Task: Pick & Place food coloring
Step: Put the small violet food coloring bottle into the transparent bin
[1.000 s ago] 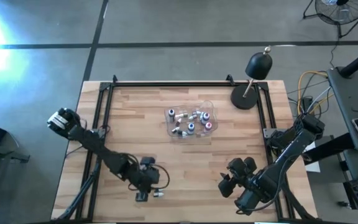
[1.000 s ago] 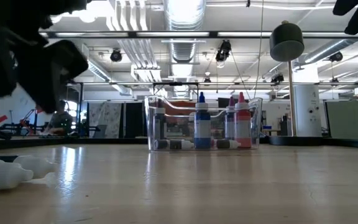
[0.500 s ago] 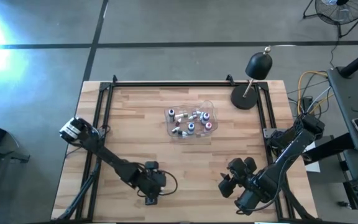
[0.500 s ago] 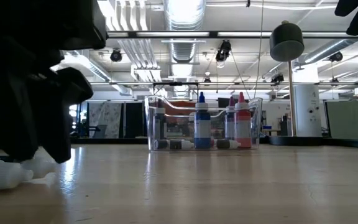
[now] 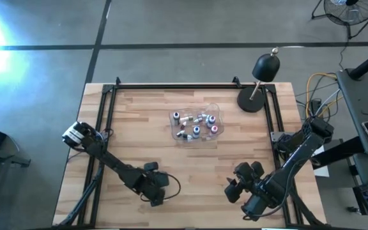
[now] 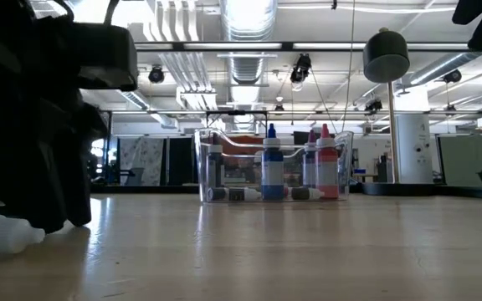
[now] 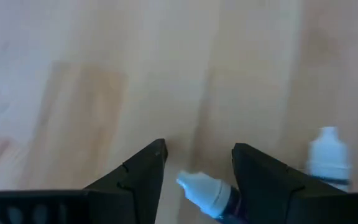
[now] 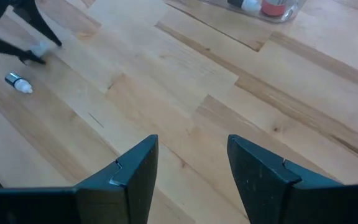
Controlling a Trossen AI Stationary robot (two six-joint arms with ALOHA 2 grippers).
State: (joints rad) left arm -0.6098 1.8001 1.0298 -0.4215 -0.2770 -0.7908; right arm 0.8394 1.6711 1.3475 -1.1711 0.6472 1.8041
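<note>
Two small food coloring bottles lie on their sides at the table's near left. One, with a white cap and dark body [image 7: 211,194], lies between the fingers of my open left gripper [image 7: 199,149], which points steeply down over it [image 5: 156,193]. The other bottle [image 7: 328,158] lies just outside one finger. The low view shows a white bottle [image 6: 2,236] beside the dark gripper [image 6: 44,180]. I cannot see the fingers touching either bottle. Several more bottles stand and lie in the clear tub [image 5: 197,123]. My right gripper [image 8: 191,142] hangs open above the near right [image 5: 236,185].
A black dome lamp [image 5: 260,80] on a round base stands at the far right corner. Black frame rails [image 5: 101,128] run along the table's left, right and far edges. Bare wood lies between the tub and both grippers.
My left gripper has come down onto the two bottles at the near left and rolled its wrist. It now covers them in the high view and hides one in the low view. The bottles have stayed where they were.
</note>
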